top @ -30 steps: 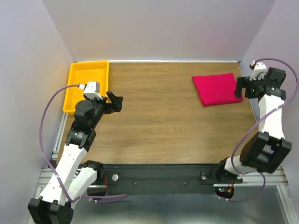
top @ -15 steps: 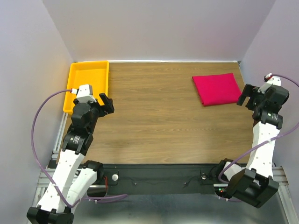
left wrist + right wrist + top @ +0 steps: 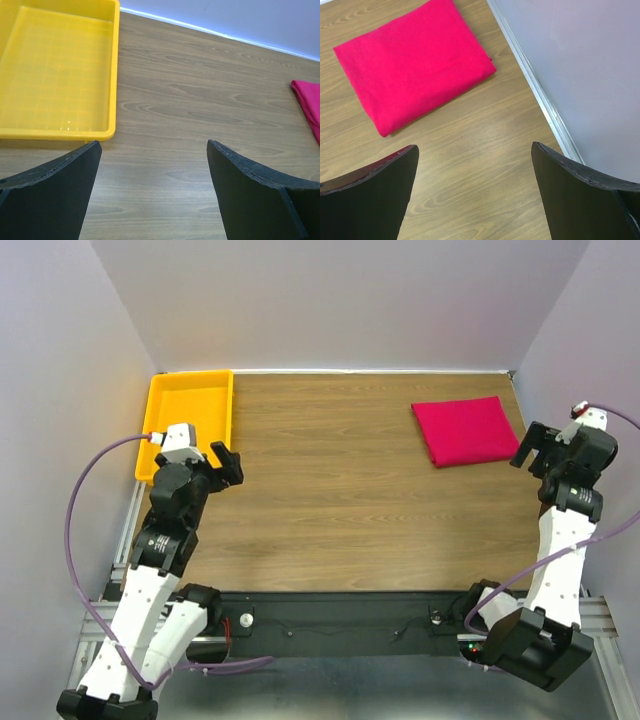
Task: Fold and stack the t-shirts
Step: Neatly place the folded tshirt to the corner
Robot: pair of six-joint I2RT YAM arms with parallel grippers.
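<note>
A crimson-red t-shirt [image 3: 466, 430] lies folded as a flat rectangle at the table's far right. It also shows in the right wrist view [image 3: 415, 65], and its edge shows in the left wrist view [image 3: 310, 105]. My right gripper [image 3: 531, 447] is open and empty, just right of and nearer than the shirt, beside the right wall; in its own view [image 3: 475, 195] only bare wood lies between the jaws. My left gripper [image 3: 227, 462] is open and empty at the left, beside the yellow tray; its own view [image 3: 152, 192] shows bare wood.
A yellow plastic tray [image 3: 157, 430] stands at the far left edge and holds nothing; it also shows in the left wrist view [image 3: 112, 75]. The right wall and its metal rail [image 3: 540, 95] run close beside my right gripper. Walls enclose the wooden table [image 3: 340, 490].
My right arm has pulled back from the folded shirt, toward the near right. My left gripper has drawn back a little to the left, beside the tray. The shirt has not moved.
</note>
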